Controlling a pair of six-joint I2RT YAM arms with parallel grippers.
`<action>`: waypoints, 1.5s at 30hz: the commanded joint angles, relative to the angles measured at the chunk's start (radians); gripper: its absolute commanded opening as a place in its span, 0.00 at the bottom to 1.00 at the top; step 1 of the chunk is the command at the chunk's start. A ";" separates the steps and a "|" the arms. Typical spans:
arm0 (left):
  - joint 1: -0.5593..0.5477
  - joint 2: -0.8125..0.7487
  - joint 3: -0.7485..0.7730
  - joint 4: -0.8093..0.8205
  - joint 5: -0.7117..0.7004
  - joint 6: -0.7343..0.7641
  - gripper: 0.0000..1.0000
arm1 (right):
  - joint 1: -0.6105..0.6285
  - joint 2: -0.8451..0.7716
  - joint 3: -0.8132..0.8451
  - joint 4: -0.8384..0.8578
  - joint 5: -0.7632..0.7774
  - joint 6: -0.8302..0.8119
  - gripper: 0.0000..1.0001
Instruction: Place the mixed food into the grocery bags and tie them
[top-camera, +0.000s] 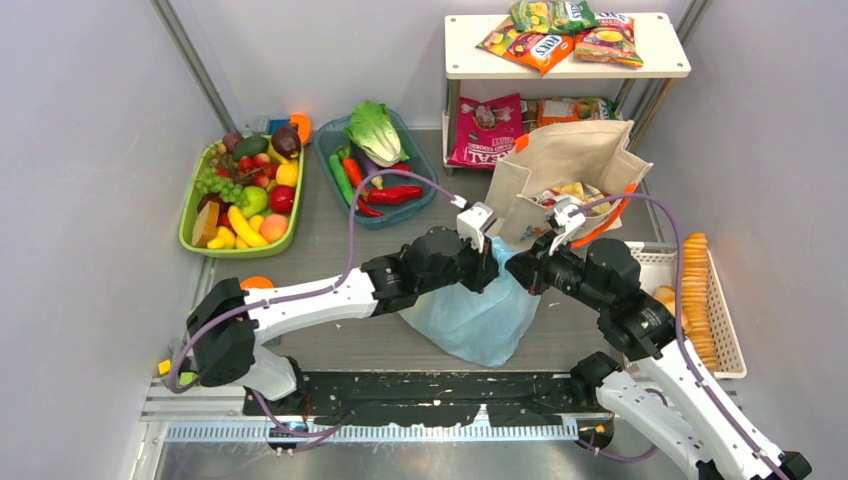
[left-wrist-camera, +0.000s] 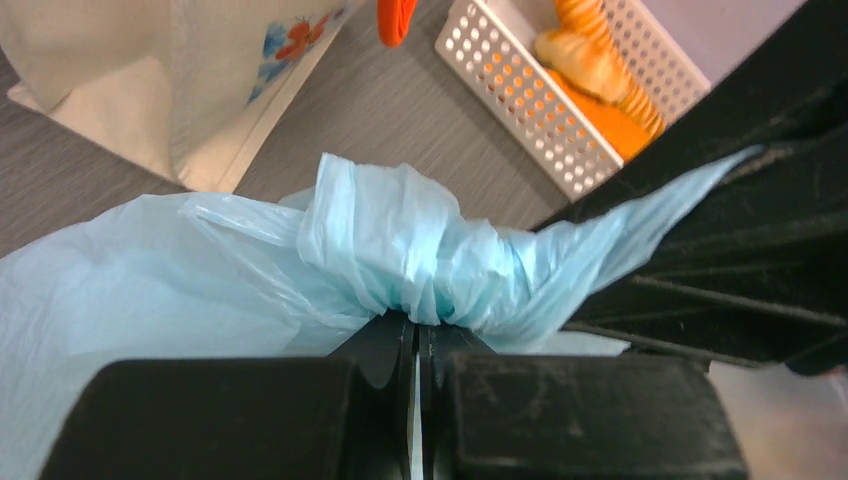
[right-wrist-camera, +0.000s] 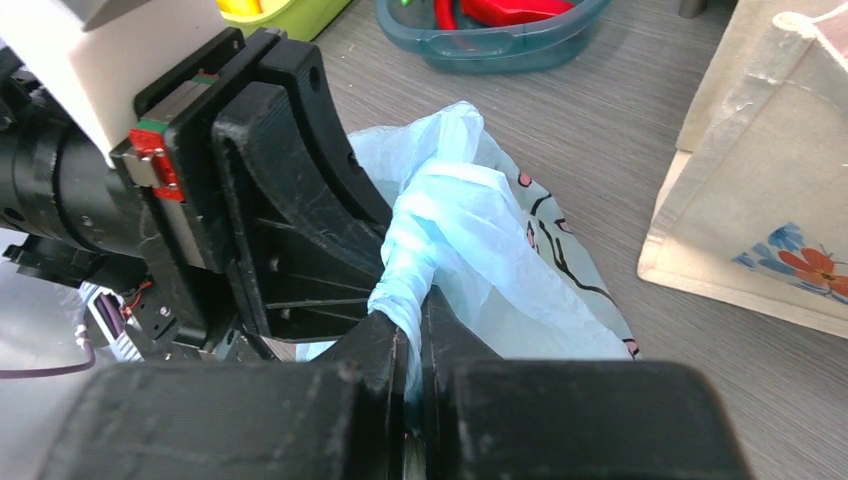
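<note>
At centre frame on the counter (top-camera: 322, 246), left fingers (left-wrist-camera: 385, 350) and right fingers (right-wrist-camera: 375, 352) each pinch shut on a twisted tail of the light-blue plastic bag (top-camera: 470, 318); a steady, opposed pull should cinch the knot (left-wrist-camera: 390, 235) without tearing.

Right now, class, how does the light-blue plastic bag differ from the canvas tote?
The light-blue plastic bag slumps, neck twisted shut; the canvas tote stands open-mouthed. The bag has a black-and-pink print; the tote is floral-printed beige cloth. The left gripper and right gripper pinch the bag, not the tote. Both rest on the table.
</note>
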 joint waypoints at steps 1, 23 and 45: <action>0.039 0.044 -0.015 0.205 -0.009 -0.081 0.00 | 0.011 0.024 0.085 0.034 0.016 -0.025 0.05; 0.265 -0.190 -0.259 0.501 0.221 -0.149 0.00 | 0.530 0.396 0.386 0.022 0.565 0.016 0.05; 0.370 -0.212 -0.314 0.380 0.628 -0.163 0.00 | 0.684 0.502 0.452 -0.115 0.745 0.201 0.53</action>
